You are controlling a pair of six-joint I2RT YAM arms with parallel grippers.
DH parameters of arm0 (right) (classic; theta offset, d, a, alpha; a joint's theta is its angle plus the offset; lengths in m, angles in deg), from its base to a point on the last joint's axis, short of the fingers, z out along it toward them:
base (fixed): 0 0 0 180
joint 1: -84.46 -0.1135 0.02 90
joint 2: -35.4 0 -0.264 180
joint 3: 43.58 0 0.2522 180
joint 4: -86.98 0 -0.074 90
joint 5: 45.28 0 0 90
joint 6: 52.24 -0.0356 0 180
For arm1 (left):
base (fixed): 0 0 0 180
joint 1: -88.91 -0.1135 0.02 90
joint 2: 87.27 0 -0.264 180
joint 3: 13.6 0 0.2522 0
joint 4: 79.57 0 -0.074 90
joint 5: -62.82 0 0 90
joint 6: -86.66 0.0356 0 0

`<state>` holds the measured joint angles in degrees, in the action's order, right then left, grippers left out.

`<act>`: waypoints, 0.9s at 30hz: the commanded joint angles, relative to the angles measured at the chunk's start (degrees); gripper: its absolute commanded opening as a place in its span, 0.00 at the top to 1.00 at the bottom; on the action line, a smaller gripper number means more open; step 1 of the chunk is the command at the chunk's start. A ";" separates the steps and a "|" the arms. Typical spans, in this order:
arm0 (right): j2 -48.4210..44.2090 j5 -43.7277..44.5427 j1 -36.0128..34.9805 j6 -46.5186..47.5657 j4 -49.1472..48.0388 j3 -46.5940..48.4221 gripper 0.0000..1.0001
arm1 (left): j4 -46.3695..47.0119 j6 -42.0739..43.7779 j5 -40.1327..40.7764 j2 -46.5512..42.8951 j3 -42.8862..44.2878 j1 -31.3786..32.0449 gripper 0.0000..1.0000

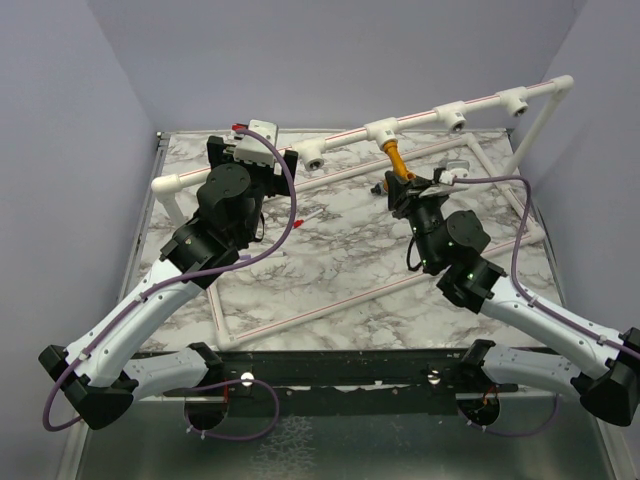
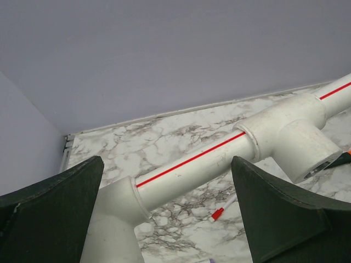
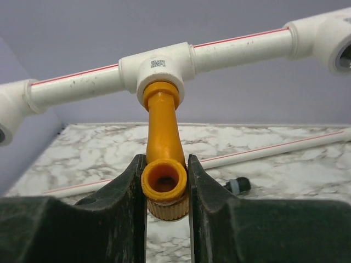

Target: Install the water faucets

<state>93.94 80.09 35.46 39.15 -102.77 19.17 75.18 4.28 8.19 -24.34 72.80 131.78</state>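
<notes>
One faucet [image 3: 163,126]; end hidden in tee socket [image 3: 156,66]; right tool [image 3: 164,164] pinching it

Marble-patterned table [image 1: 340,280], white pipe frame [image 1: 383,130] standing on it, red-tipped stick [image 2: 222,210]

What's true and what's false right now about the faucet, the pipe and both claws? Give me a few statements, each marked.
1. The orange faucet has one end in a socket of the white pipe. True.
2. The right claw is empty. False: its fingers clamp the faucet's near end.
3. The left claw is open, with the pipe running between its fingers. True.
4. Every socket on the pipe holds a faucet. False: only one does; the other sockets in the top view are bare.
</notes>
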 commanded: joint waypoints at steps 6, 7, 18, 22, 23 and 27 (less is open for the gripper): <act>-1.39 6.62 -0.13 -41.82 0.63 -1.90 0.99 | -10.91 -4.72 -2.36 2.23 -3.46 0.90 0.01; -1.43 7.65 -0.13 -46.09 1.75 -2.03 1.00 | -10.92 -4.72 -2.39 2.19 -3.51 0.90 0.01; -3.03 10.34 -0.10 -84.41 10.44 -4.74 1.00 | -10.66 -4.72 -2.36 1.74 -4.00 0.98 0.01; -2.56 9.85 -0.13 -92.76 15.54 -2.27 1.00 | -10.66 -4.72 -2.40 1.75 -4.00 0.99 0.01; -2.56 9.71 -0.12 -94.47 16.02 -2.11 0.99 | -10.62 -4.72 -2.40 1.73 -4.00 1.06 0.01; -3.06 8.53 -0.06 -97.18 13.45 -2.32 1.00 | -10.66 -4.63 -2.31 1.79 -3.91 1.07 0.01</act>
<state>91.32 86.80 35.46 -47.34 -94.64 17.10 75.12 4.17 8.06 -24.93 72.41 132.39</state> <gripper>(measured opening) 0.313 0.987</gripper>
